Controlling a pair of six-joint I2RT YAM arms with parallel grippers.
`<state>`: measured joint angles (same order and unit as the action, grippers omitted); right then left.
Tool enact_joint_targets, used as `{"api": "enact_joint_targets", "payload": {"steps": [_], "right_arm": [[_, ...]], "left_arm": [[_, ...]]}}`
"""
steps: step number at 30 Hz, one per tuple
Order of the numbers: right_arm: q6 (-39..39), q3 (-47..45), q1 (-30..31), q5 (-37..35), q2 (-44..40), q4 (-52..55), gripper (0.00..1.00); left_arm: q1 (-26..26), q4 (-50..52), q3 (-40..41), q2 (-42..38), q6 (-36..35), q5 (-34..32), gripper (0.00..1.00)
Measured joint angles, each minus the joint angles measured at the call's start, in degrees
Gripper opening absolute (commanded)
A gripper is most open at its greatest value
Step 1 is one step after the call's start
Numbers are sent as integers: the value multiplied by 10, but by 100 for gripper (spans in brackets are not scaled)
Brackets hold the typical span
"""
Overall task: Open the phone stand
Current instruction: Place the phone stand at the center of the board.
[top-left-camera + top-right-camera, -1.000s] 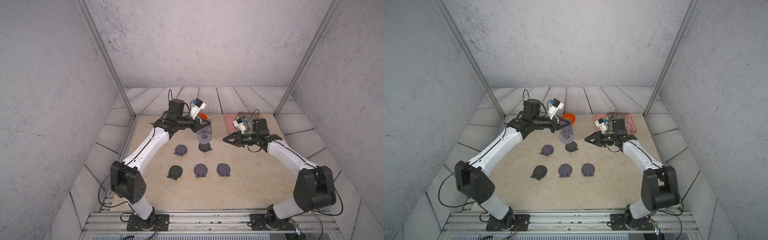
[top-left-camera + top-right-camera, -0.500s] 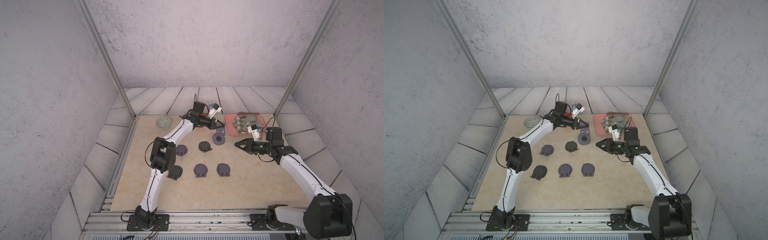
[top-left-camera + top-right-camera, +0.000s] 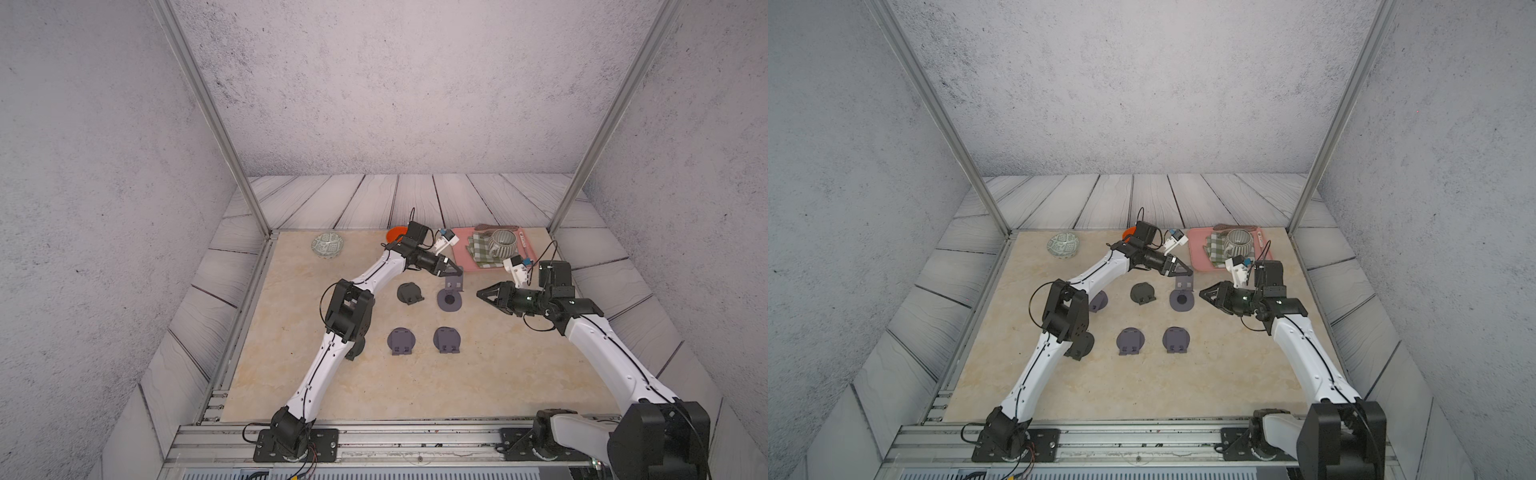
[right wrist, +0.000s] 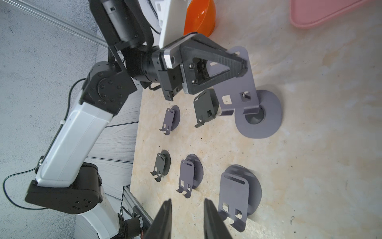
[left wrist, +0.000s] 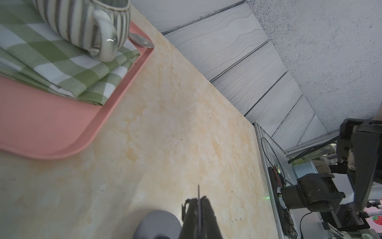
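Note:
A grey phone stand (image 3: 450, 300) rests with its round base on the beige table, and its back plate (image 4: 237, 82) is raised upright. My left gripper (image 3: 455, 273) is shut on the top edge of that plate; the left wrist view shows the thin plate edge between the closed fingertips (image 5: 203, 203). The same stand (image 3: 1182, 300) and left gripper (image 3: 1187, 272) show in both top views. My right gripper (image 3: 480, 294) hovers just right of the stand, open and holding nothing, its fingers (image 4: 207, 207) apart.
Several folded phone stands lie nearby: two dark ones (image 3: 409, 293) and three grey ones (image 3: 401, 340) (image 3: 446, 340). A pink tray (image 3: 463, 259) with a checked cloth and striped mug (image 3: 503, 243) is behind. An orange bowl (image 3: 394, 233) and a patterned bowl (image 3: 327, 244) stand at the back.
The left gripper has carried the stand to the right and lowered it, so its base is now on the table beside the dark stand. The right arm has drawn back to the right.

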<state>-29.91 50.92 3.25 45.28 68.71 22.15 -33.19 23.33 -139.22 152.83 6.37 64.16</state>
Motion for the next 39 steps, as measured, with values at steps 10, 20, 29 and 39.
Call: {"api": "enact_joint_targets", "payload": {"steps": [10, 20, 29, 39], "right_arm": [[0, -5, 0, 0, 17, -15, 30], [-1, -9, 0, 0, 17, -24, 30], [-15, -77, 0, 0, 15, -64, 30], [-18, -104, 0, -5, 39, -99, 30]], "left_arm": [[5, 7, -25, 19, -9, -20, 40], [30, -15, -40, 27, 18, -20, 49], [32, -61, 36, 14, 52, -6, 55], [24, -152, 164, -39, 116, 9, 54]]}}
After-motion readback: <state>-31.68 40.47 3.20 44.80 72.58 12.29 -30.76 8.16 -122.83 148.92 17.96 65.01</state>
